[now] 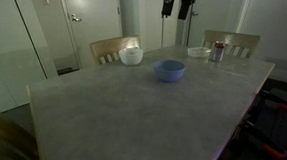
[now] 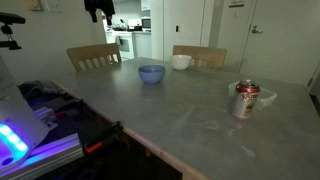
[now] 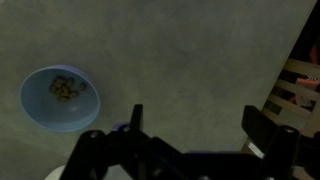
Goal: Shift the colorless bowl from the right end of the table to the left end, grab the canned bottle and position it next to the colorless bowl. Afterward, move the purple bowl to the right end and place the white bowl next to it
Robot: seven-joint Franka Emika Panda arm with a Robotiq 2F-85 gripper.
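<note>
One pincer (image 1: 176,12) high above table (image 1: 136,116), spread, empty, pointing down; purple bowl (image 3: 60,98) below.

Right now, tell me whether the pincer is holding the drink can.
No, the drink can stands on the table, far from the raised pincer.

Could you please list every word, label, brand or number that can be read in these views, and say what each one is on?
No text can be read in any view.
On the canned bottle: red markings on silver, too blurred to read.
On the purple bowl and the white bowl: plain surfaces, no lettering visible.
</note>
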